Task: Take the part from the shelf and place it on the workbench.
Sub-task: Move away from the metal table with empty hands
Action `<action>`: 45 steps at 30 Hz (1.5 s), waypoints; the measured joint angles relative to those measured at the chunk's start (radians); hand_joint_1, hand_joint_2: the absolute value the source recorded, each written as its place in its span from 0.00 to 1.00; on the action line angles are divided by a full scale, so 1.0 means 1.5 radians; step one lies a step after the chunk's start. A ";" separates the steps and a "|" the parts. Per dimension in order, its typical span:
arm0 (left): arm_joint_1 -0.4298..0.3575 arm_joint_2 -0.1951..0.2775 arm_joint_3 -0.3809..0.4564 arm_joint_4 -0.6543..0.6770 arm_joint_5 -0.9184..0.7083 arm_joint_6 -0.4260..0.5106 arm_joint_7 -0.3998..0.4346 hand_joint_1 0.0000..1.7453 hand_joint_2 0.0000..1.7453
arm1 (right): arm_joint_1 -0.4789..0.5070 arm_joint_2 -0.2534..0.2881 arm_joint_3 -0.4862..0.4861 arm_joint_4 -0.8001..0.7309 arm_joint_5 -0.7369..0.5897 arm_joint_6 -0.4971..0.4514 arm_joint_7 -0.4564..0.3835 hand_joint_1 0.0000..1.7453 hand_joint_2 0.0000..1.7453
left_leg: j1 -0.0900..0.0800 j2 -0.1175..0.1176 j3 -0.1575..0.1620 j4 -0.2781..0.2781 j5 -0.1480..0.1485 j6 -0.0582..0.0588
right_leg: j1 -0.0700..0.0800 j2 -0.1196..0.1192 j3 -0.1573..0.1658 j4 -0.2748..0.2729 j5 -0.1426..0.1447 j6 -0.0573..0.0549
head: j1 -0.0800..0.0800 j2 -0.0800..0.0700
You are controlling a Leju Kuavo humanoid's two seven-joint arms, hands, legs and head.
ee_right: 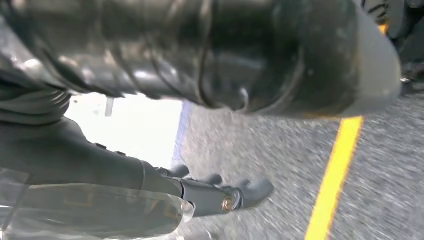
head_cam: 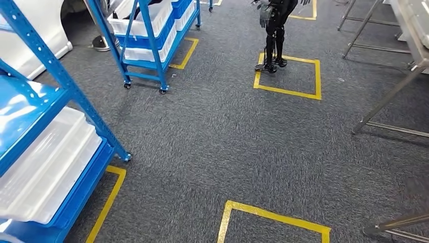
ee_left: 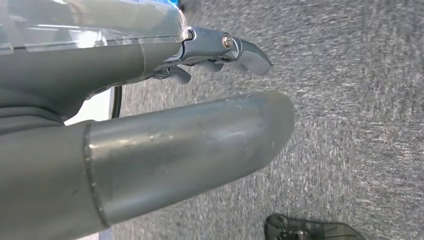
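Note:
A blue shelf holding white bins stands close at my left in the head view. A second blue shelf on casters, also with white bins, stands farther back. I cannot make out any part in the bins. Steel workbench legs rise at the right, with a pale benchtop edge in the top right corner. My left hand hangs over the grey carpet, thumb and fingers stretched out and apart, holding nothing. My right hand hangs the same way, its fingers extended with nothing in them.
Grey carpet is marked with yellow tape squares, one at my feet and one farther off. Another dark humanoid robot stands on the far square. A further metal frame is at the lower right.

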 joint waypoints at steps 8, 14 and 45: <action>-0.001 -0.001 0.000 0.000 -0.002 0.002 0.002 0.00 0.00 | 0.003 -0.003 0.000 0.000 0.001 0.006 -0.001 0.00 0.00 | 0.000 0.066 -0.086 0.167 -0.083 -0.022 | 0.003 -0.071 0.006 -0.018 0.007 -0.024 | -0.001 0.000; -0.001 -0.002 0.000 0.000 0.003 0.006 0.006 0.00 0.00 | 0.003 -0.007 0.000 0.000 0.006 0.013 -0.002 0.00 0.00 | -0.004 0.117 0.002 0.017 -0.010 -0.016 | 0.008 -0.120 0.012 -0.015 -0.001 -0.014 | -0.001 0.000; 0.000 -0.003 0.001 0.000 0.006 0.012 0.012 0.00 0.00 | 0.006 -0.013 0.000 0.000 0.013 0.017 -0.002 0.00 0.00 | -0.001 0.110 0.008 0.005 -0.008 -0.020 | 0.004 -0.115 0.008 -0.010 -0.001 -0.011 | -0.003 0.000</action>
